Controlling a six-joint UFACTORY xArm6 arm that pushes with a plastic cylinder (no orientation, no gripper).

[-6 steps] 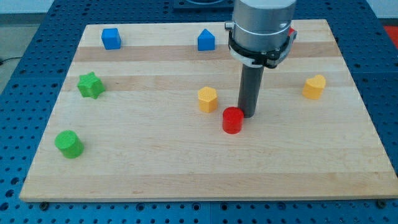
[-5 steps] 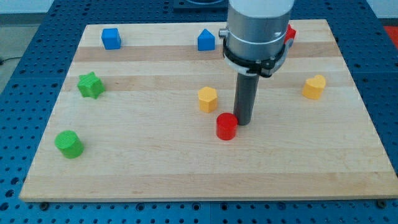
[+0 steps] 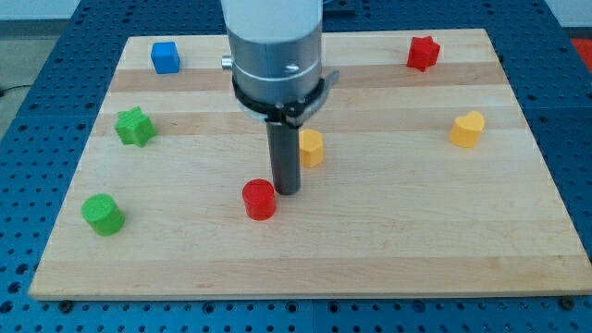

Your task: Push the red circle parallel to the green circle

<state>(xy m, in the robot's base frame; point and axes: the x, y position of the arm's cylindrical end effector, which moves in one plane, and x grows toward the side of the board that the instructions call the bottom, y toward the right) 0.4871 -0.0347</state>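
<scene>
The red circle point(image 3: 260, 199) lies on the wooden board point(image 3: 416, 231), left of the board's middle. My tip point(image 3: 288, 190) stands right against the red circle's upper right side. The green circle point(image 3: 102, 214) lies near the board's left edge, toward the view's bottom, a little lower in the view than the red circle and well to its left.
A yellow hexagon point(image 3: 312, 147) sits just right of the rod. A green star point(image 3: 135, 126) is at the left, a blue cube point(image 3: 166, 56) at the top left, a red star point(image 3: 423, 52) at the top right, a yellow heart-like block point(image 3: 467, 129) at the right.
My tip has moved toward the view's left and slightly down, pushing the red circle left with it. The arm body now hides the blue house-shaped block and no longer hides the red star.
</scene>
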